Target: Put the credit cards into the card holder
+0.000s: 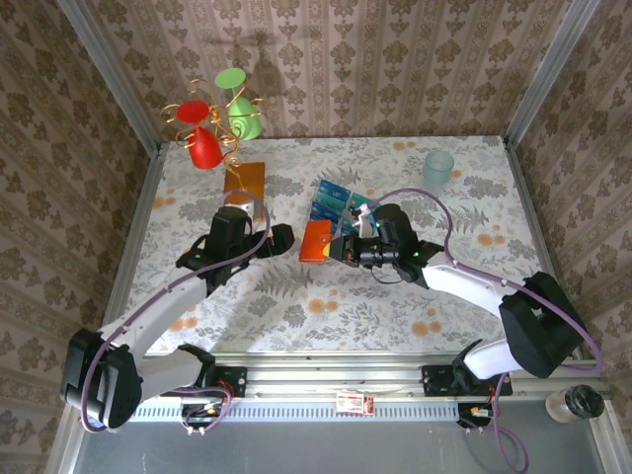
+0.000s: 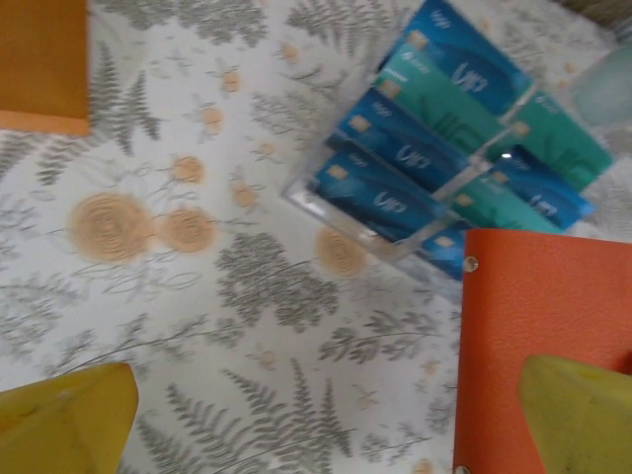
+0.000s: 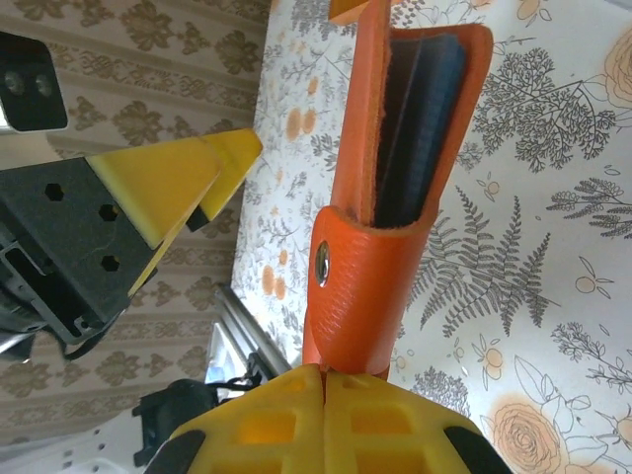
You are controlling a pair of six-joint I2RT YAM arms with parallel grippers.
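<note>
The orange-red card holder (image 1: 318,242) is held upright in the air over mid-table, and my right gripper (image 1: 343,248) is shut on its lower flap. In the right wrist view the yellow pads meet at the right gripper (image 3: 326,373) on the card holder (image 3: 380,276). Its pocket gapes open with a dark blue card (image 3: 432,118) inside. Blue and teal credit cards (image 2: 449,148) lie fanned in a clear stand just beyond it. My left gripper (image 2: 331,395) hovers open over the tablecloth, its right finger (image 2: 578,415) short of the card holder (image 2: 543,316). From above, the left gripper (image 1: 284,237) sits just left of the holder.
An orange-brown flat board (image 1: 245,180) lies at the back left, by a wire mug tree with red and green cups (image 1: 212,123). A pale teal cup (image 1: 438,170) stands at the back right. Wallpapered walls close in the floral-cloth table (image 1: 326,306).
</note>
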